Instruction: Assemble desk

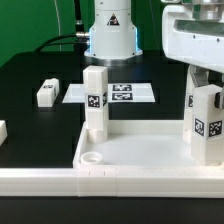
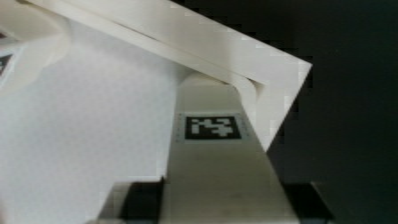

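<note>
Gripper (image 2: pixel 217 203) closed on upright leg (image 1: pixel 205 125) near tabletop (image 1: pixel 140 150) rim, one standing leg close behind, another well apart

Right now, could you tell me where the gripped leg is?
In the exterior view, the leg is upright in the gripper at that view's right, over that end of the tabletop, in front of one standing leg and opposite another.

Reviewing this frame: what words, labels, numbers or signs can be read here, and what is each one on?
No readable words, brands or numbers anywhere.
held leg: black-and-white tag pattern, no text.
standing legs: tag patterns, no text.
marker board: tag patterns, no text.
loose leg: dark mark, too small to make out.
</note>
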Robot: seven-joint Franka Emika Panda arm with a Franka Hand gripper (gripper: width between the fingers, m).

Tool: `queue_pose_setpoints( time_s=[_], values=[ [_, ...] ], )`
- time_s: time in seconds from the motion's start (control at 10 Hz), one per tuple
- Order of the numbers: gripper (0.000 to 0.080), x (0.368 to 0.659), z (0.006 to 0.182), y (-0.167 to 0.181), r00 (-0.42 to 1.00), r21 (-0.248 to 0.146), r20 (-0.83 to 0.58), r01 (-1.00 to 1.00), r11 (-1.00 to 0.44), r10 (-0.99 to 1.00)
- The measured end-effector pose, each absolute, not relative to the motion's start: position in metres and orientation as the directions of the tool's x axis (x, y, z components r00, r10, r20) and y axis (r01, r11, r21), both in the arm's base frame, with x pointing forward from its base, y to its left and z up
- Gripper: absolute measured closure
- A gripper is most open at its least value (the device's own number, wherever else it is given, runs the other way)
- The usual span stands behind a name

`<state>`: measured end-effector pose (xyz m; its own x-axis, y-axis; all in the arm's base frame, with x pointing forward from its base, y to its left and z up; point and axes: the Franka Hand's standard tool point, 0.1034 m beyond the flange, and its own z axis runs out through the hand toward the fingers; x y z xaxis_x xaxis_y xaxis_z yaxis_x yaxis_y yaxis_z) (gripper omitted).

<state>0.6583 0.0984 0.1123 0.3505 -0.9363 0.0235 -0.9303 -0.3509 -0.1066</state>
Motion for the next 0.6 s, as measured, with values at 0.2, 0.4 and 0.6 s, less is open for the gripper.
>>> queue_pose_setpoints(
  time_s=[0.2,0.4,0.6],
  values=[
    [0.0297,0.658,0.1115,0.0966,0.441,-0.103,0.034,-0.891,-0.442,-0.897],
    [0.0175,0.6579,0.1113,0.0959,0.617,-0.091,0.057,-0.78,-0.619,-0.785],
    [0.0152,0.6579,0.1114,0.0968,0.789,-0.072,0.079,-0.604,-0.793,-0.609]
  ],
)
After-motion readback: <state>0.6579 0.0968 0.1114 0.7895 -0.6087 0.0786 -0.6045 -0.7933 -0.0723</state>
